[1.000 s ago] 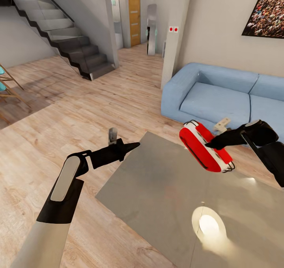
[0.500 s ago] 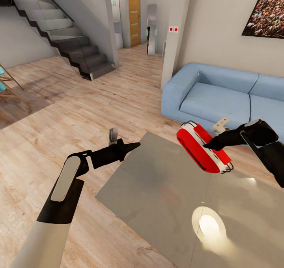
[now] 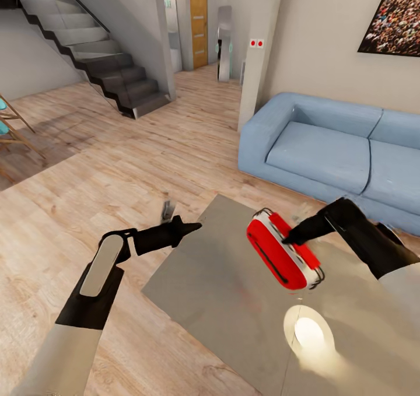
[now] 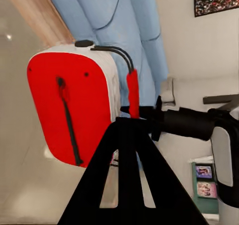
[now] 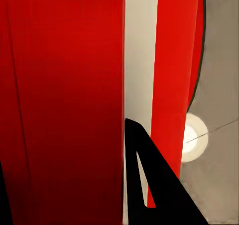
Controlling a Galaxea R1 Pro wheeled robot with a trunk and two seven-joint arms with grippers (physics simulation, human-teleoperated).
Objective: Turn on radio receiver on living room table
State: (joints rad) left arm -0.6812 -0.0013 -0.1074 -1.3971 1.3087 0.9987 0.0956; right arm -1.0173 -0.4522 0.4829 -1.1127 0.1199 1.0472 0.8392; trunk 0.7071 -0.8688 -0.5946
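Leftmost, chair [image 3: 7,129] legs at the picture's edge, on the plank floor [image 3: 116,168]; behind them a dark staircase [image 3: 99,58]. Next, my left arm reaching forward, its gripper [image 3: 189,228] at the table's [image 3: 221,291] far-left edge, fingers pressed together into one point, holding nothing; the left wrist view shows the same black wedge [image 4: 127,150] aimed at the radio [image 4: 74,105]. Further back, centre: an orange door [image 3: 198,20], a tall grey unit [image 3: 224,43], and a wall corner with two red switches [image 3: 256,43]. Table: glossy grey top, a bright lamp reflection [image 3: 309,333] toward its near side. Radio [image 3: 283,250]: red with white stripes, tilted, held up above the table and not touching it, roughly over the middle of the top. My right gripper [image 3: 289,239] meets it from the right side, fingers spread wide with its red body between them; in the right wrist view one black finger [image 5: 149,180] lies along the white stripe of the radio [image 5: 59,100], with the other at the frame's edge. Its dial is not visible. Right: blue sofa [image 3: 326,151] against the pale wall, well behind the table. Far right, upper corner: framed crowd picture [image 3: 394,14].
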